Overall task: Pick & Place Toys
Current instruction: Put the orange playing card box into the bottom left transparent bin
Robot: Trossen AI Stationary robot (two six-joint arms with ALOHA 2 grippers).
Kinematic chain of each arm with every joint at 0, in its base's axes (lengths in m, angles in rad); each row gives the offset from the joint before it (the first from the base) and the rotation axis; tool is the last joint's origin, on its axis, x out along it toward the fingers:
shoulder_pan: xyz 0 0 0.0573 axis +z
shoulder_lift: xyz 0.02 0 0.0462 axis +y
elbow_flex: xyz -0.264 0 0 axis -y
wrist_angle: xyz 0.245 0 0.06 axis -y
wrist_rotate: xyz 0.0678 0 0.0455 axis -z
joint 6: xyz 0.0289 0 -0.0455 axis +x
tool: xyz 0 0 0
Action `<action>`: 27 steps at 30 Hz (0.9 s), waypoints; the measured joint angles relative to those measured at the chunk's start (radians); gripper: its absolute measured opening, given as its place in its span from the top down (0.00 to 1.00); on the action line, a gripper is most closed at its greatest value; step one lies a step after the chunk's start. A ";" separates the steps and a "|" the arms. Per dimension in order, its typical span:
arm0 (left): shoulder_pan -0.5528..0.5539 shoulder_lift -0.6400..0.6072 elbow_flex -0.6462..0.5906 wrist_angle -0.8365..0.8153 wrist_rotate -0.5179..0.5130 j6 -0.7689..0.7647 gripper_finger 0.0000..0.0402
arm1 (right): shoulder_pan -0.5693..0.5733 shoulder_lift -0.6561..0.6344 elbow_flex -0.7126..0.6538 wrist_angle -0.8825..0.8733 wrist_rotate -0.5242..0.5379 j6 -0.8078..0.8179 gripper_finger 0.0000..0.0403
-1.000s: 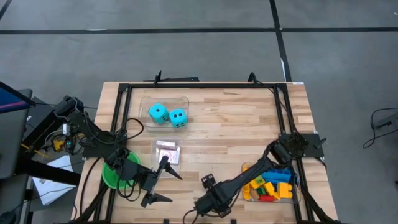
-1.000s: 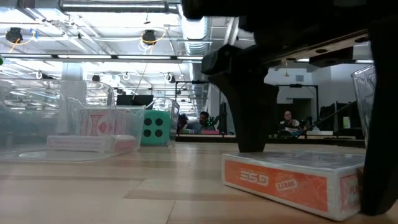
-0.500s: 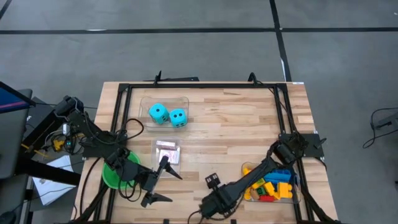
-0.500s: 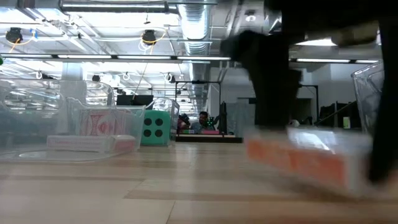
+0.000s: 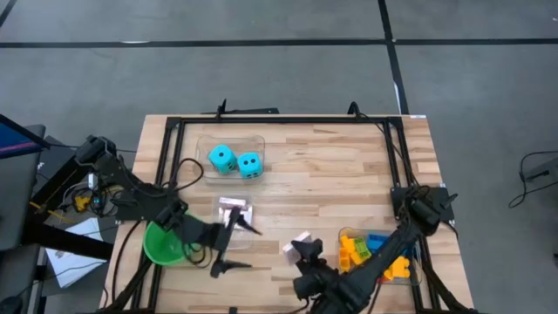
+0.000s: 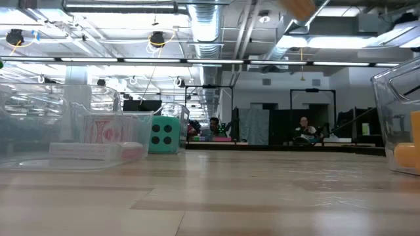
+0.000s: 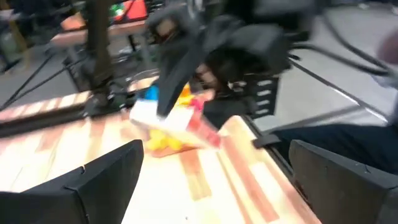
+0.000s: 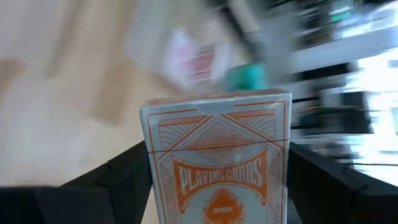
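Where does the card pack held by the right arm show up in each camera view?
High view: card pack, near the front edge, in the right end effector, left of the brick bin.
Low view: only an orange corner at the top edge.
Left wrist view: blurred, mid-picture, before the bricks.
Right wrist view: fills the centre, between the fingers.
Shared landmark: the cyan dice.

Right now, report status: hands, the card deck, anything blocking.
Right hand shut on the card deck, lifted off the table. Left hand open, beside the card bin. Nothing seen blocking.
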 joint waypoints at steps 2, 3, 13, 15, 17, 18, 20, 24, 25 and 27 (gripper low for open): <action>0.035 0.007 0.000 0.002 -0.001 -0.039 0.01 | 0.004 0.003 0.000 0.003 0.124 -0.004 0.26; 0.051 0.012 0.000 -0.001 -0.002 -0.053 0.01 | 0.005 0.003 0.000 0.004 0.174 -0.004 0.26; 0.153 0.096 0.000 0.146 -0.005 -0.093 0.01 | -0.052 0.003 0.000 0.009 0.354 0.026 0.26; 0.156 0.096 0.000 0.185 -0.005 -0.094 0.01 | -0.068 0.003 0.001 0.017 0.354 0.027 0.26; 0.157 0.096 0.000 0.202 -0.005 -0.099 0.01 | -0.084 0.003 0.001 0.032 0.355 0.027 0.26; 0.156 0.096 0.000 0.203 -0.005 -0.106 0.01 | -0.090 0.003 0.001 0.038 0.355 0.027 0.26; 0.157 0.096 0.000 0.203 -0.005 -0.140 0.01 | -0.101 0.003 0.001 0.038 0.355 0.026 0.26; 0.177 0.096 0.000 0.207 -0.005 -0.200 0.01 | -0.116 0.003 0.001 0.043 0.355 0.024 0.26; 0.184 0.096 0.000 0.207 -0.005 -0.211 0.01 | -0.120 0.003 0.001 0.049 0.355 0.019 0.26; 0.200 0.108 0.001 0.218 -0.006 -0.241 0.01 | -0.129 0.003 0.001 0.078 0.355 -0.018 0.26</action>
